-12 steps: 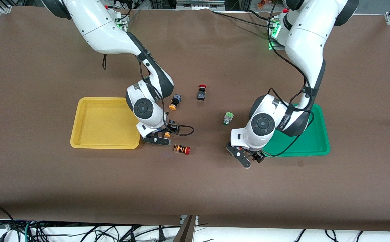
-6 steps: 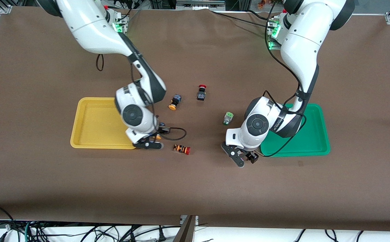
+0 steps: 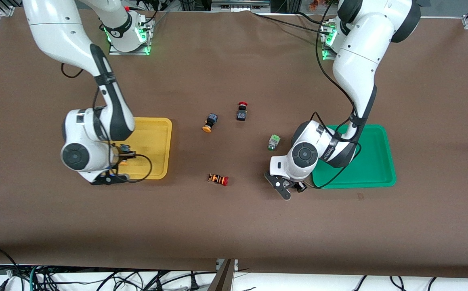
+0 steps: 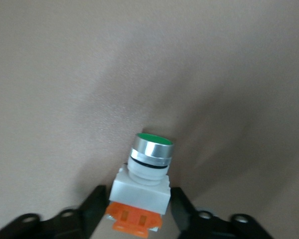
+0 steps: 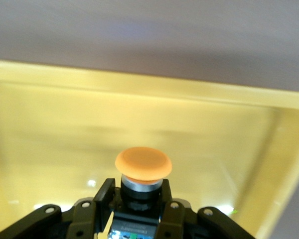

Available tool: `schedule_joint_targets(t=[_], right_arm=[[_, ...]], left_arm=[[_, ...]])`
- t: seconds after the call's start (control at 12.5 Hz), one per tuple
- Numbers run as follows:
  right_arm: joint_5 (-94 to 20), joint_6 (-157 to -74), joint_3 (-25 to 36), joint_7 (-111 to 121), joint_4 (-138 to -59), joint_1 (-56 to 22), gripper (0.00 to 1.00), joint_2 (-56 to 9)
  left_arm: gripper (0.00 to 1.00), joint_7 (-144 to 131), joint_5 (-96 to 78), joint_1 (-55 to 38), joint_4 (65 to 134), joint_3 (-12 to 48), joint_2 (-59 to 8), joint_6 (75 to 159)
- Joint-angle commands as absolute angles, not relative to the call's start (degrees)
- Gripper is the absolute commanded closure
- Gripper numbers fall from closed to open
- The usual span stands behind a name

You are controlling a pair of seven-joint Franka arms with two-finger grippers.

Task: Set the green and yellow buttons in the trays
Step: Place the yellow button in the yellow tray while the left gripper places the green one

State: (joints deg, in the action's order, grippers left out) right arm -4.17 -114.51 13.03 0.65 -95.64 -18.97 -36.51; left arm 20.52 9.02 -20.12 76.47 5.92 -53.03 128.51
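The brown table (image 3: 234, 226) has a matte, cloth-like surface. On it lie 2 shallow, glossy plastic trays with rounded corners and raised rims: the yellow tray (image 3: 159, 123) toward the right arm's end and the green tray (image 3: 373, 161) toward the left arm's end.

The right gripper (image 5: 138, 209) hangs over the yellow tray, its black fingers closed on the dark body of a yellow-capped button (image 5: 143, 167). That button has a smooth, domed orange-yellow cap above a silver collar, and its long axis runs straight out from between the fingers, cap end pointing away from the wrist toward the tray floor.

The left gripper (image 4: 139, 211) sits over bare table just beside the green tray's corner nearest the front camera. Its fingers are closing around the white square block of a green-capped button (image 4: 150, 159), which has a flat green face, a shiny metal ring and an orange base; the cap points away from the wrist.

Between the trays lie 4 more switches: a second yellow-capped button (image 3: 209, 123) on its side, a red-capped black button (image 3: 242, 111), a silver-white button (image 3: 273, 142), and a striped red-tipped button (image 3: 218, 179) nearest the front camera.
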Motion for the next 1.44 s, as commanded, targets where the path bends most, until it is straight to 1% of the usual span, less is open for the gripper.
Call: schedule_joint_targets(t=[0.0, 0.08, 0.16, 0.24, 0.32, 0.48, 0.56, 0.72, 0.8, 0.88, 0.96, 1.04, 1.2, 1.36], right_arm=[[-4.48, -121.26, 15.73, 3.6, -105.35, -19.86, 1.0, -32.96], [-4.48, -124.16, 15.82, 3.6, -107.38, -19.78, 1.0, -32.87], [-4.92, -124.97, 15.82, 3.43, -107.92, -19.69, 0.73, -32.96], [-4.92, -124.46, 15.82, 3.34, -107.76, -19.77, 0.04, -32.87], [-5.1, -122.1, 15.47, 3.6, -106.54, -19.78, 0.0, -31.74], [-7.54, -114.47, 12.5, 1.51, -102.42, -21.0, 0.0, -29.8], [-9.3, -112.43, 10.57, -2.86, -100.74, -21.44, 0.0, -29.71], [-10.89, -113.11, 4.6, -12.6, -100.46, -22.41, 0.0, -29.88], [-11.59, -114.16, 1.87, -17.96, -100.46, -22.76, 0.0, -30.14], [-12.04, -116.17, -0.42, -23.15, -100.55, -23.72, 0.0, -30.58], [-12.82, -118.02, -2.01, -28.25, -100.55, -25.47, 0.0, -31.46], [-13.96, -121.08, -2.54, -33.09, -100.55, -28.1, 0.0, -32.77], [-14.06, -126.88, -2.55, -40.92, -100.55, -33.55, 0.0, -35.06], [-14.15, -129.02, -2.55, -43.67, -100.55, -36.37, 0.0, -36.73]], left_arm=[[1.0, 20.4, 9.06, -19.6, 75.76, 5.8, -52.04, 128.32], [1.0, 20.65, 8.97, -19.08, 75.76, 5.71, -50.03, 127.8], [1.0, 20.83, 8.96, -18.03, 76.37, 5.71, -48.1, 127.1], [1.0, 21.18, 8.88, -16.63, 76.46, 5.71, -46.42, 124.31], [1.0, 21.27, 8.79, -14.87, 76.55, 5.71, -44.93, 120.8], [0.99, 21.97, 8.7, -10.4, 76.73, 5.97, -44.04, 114.29], [1.0, 25.02, 8.7, -7.94, 78.21, 6.5, -43.6, 112.52], [1.0, 34.15, 8.53, -2.75, 84.69, 6.85, -40.36, 112.41], [1.0, 36.36, 8.26, -0.03, 87.68, 8.25, -39.12, 112.5], [0.93, 36.39, 8.26, 2.26, 90.32, 9.48, -38.33, 112.59], [0.62, 36.56, 8.26, 3.07, 90.79, 10.19, -38.06, 112.41], [0.01, 36.48, 8.17, 2.99, 90.62, 10.2, -37.97, 112.33], [0.0, 34.9, 8.17, 2.73, 90.53, 10.28, -34.91, 111.71], [0.0, 30.44, 8.26, 1.15, 88.87, 11.15, -31.92, 109.52]])
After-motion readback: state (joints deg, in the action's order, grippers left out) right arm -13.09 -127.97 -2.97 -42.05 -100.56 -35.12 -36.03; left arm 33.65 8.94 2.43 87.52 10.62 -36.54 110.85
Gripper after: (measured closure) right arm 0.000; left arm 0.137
